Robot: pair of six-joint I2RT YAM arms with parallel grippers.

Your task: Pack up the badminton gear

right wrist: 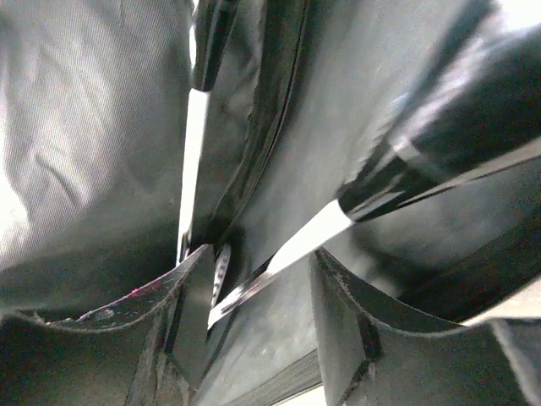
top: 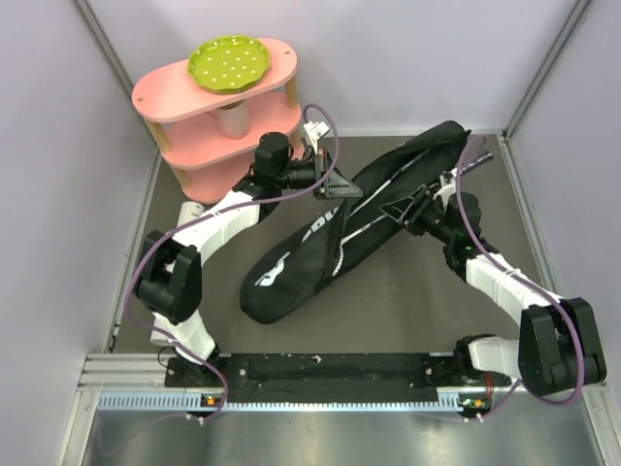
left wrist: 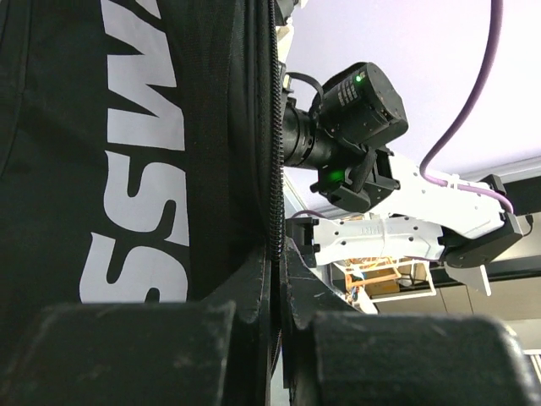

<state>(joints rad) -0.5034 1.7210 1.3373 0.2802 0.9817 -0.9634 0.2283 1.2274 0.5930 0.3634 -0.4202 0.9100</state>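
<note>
1. At the far left of the bench (top: 408,311) stands a pink shelf (top: 165,92) with a green plate (top: 231,60) on its top tier. Both are well apart from either claw.
2. The left claw (top: 337,186) reaches to the upper edge of the black bag (top: 301,252), about midway along it. It is clenched on the bag's cloth beside the zipper (left wrist: 273,169). In the left wrist view the white lettering (left wrist: 135,169) runs along the panel just left of the pinch.
3. The bag lies slantwise across the bench, its wide end near the left arm's base and its narrow end at the far right.
4. The right claw (top: 400,209) sits at the bag's opposite edge, facing the left one. It is released, with its fingers (right wrist: 194,288) standing apart inside the dark cloth.
5. A racket (right wrist: 423,152), blurred, has a black handle and a silver shaft. It slants from the upper right down through the gap between those fingers, ungripped.
</note>
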